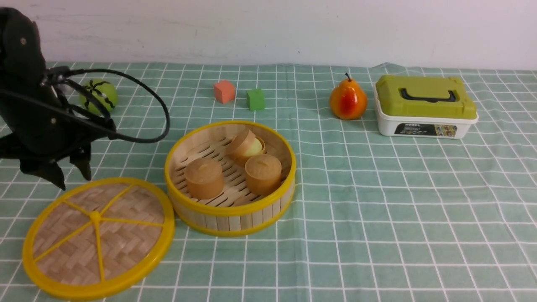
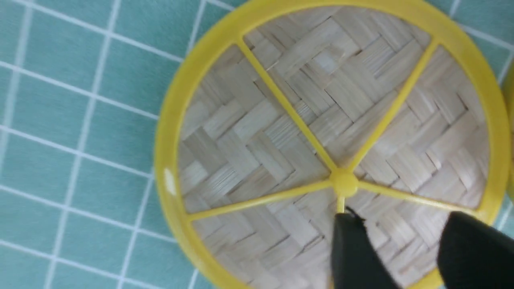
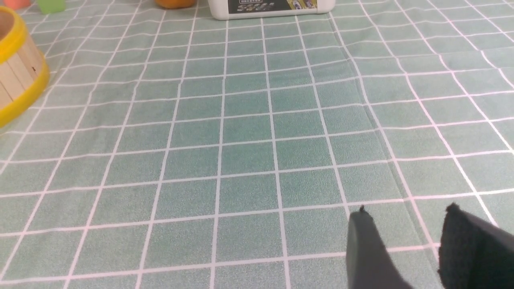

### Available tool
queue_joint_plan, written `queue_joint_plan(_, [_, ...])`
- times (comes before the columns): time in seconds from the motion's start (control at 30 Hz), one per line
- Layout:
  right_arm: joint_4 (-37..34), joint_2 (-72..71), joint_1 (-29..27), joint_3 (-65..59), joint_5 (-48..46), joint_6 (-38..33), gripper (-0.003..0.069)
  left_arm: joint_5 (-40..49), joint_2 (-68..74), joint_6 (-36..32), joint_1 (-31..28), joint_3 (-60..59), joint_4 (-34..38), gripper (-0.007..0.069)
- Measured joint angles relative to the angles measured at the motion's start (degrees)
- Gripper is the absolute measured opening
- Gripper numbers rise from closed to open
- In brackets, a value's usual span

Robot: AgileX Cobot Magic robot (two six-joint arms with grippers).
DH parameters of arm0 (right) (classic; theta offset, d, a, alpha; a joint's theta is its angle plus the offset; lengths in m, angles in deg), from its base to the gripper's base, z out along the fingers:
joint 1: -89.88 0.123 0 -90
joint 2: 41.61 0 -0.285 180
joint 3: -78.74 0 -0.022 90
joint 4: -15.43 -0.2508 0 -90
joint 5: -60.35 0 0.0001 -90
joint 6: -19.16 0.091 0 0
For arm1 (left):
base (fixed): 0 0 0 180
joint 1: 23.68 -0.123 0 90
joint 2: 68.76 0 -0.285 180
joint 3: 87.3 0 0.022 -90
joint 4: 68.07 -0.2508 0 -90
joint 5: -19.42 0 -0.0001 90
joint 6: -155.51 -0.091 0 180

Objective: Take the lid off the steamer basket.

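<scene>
The lid (image 1: 98, 237), woven tan bamboo with a yellow rim, spokes and centre knob, lies flat on the cloth at the front left, beside the steamer basket (image 1: 230, 178). The basket stands uncovered with three tan cylinders inside. My left gripper (image 1: 73, 174) is open and empty, hovering above the lid. In the left wrist view the lid (image 2: 333, 140) fills the frame, with the open gripper (image 2: 399, 218) over it near the knob. My right gripper (image 3: 405, 212) is open and empty above bare cloth; the basket's wall (image 3: 18, 76) shows at the edge of that view.
At the back stand a green striped ball (image 1: 100, 95), an orange cube (image 1: 224, 91), a green cube (image 1: 256, 99), a pear (image 1: 348, 100) and a white box with an olive-green lid (image 1: 424, 107). A checked green cloth (image 1: 377, 209) covers the table.
</scene>
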Motion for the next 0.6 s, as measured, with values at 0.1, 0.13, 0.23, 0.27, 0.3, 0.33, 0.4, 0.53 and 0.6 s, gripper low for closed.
queue_joint_plan(0.1, [0.0,0.0,0.0,0.0,0.0,0.0,0.0241,2.4,-3.26,-1.9,0.0,0.0,-0.16,0.0104])
queue_joint_plan(0.13, [0.0,0.0,0.0,0.0,0.0,0.0,0.0241,3.31,-5.21,-3.15,0.0,-0.07,-0.03,0.0039])
queue_joint_plan(0.23, [0.0,0.0,0.0,0.0,0.0,0.0,0.0241,3.67,-11.87,-6.91,0.0,-2.18,2.25,-0.0013])
queue_joint_plan(0.27, [0.0,0.0,0.0,0.0,0.0,0.0,0.0241,2.99,-14.79,-8.93,0.0,-3.96,4.14,-0.0013])
queue_joint_plan(0.3, [0.0,0.0,0.0,0.0,0.0,0.0,0.0241,1.2,-18.68,-10.84,0.0,-6.96,6.1,-0.0013])
queue_joint_plan(0.33, [0.0,0.0,0.0,0.0,0.0,0.0,0.0241,-0.25,-21.48,-12.52,0.0,-9.48,7.93,-0.0013])
queue_joint_plan(0.4, [0.0,0.0,0.0,0.0,0.0,0.0,0.0241,-6.3,-27.58,-15.92,0.0,-15.61,12.18,-0.0013])
queue_joint_plan(0.53, [0.0,0.0,0.0,0.0,0.0,0.0,0.0241,-23.62,-43.31,-24.32,0.0,-34.54,25.61,-0.0013])
queue_joint_plan(0.6, [0.0,0.0,0.0,0.0,0.0,0.0,0.0241,-30.48,-49.81,-27.54,0.0,-42.71,31.09,-0.0013])
